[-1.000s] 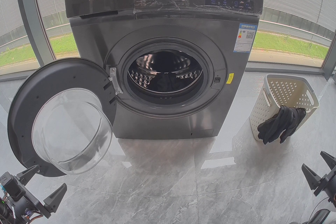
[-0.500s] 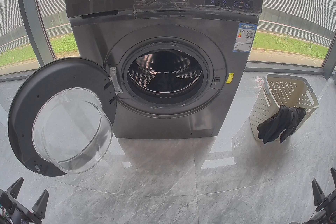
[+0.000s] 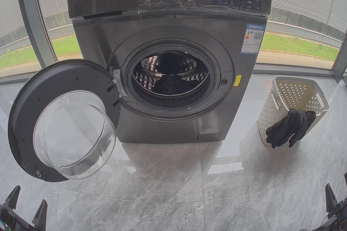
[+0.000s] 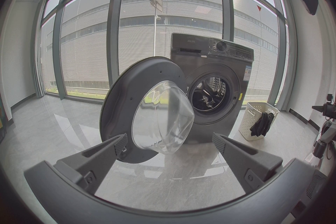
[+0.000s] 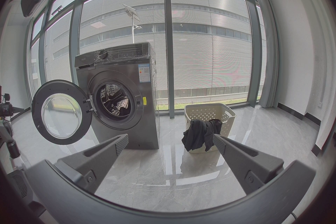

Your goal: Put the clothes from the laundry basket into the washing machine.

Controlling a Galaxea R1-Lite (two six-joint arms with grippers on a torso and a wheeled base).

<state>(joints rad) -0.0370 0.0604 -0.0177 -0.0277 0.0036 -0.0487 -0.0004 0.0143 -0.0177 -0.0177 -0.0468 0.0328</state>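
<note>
Over the last second both arms have been drawn back: the left gripper (image 3: 27, 203), which had been held just below the open door (image 3: 61, 120), is now seen low at the near left corner of the head view, and the right gripper (image 3: 338, 192) has likewise been drawn toward the near right corner. Both are held spread, with nothing between the fingers, as is confirmed in the two wrist views. Nothing else has been shifted. The washing machine (image 3: 170, 62) is left with its door swung wide to the left and the drum (image 3: 170, 76) exposed, and the laundry basket (image 3: 294, 79) is stood on the floor (image 3: 202, 184) to the right of the machine. The clothes (image 3: 291, 127), a dark bundle, are draped over the basket's near rim and hang down its outside wall, well apart from either gripper. Whether anything already lies in the drum cannot be told with confidence, since its inside is dark and full of reflections. From this it is judged that no garment has yet been picked up, and that a reach by the right arm toward the basket is called for next.
</note>
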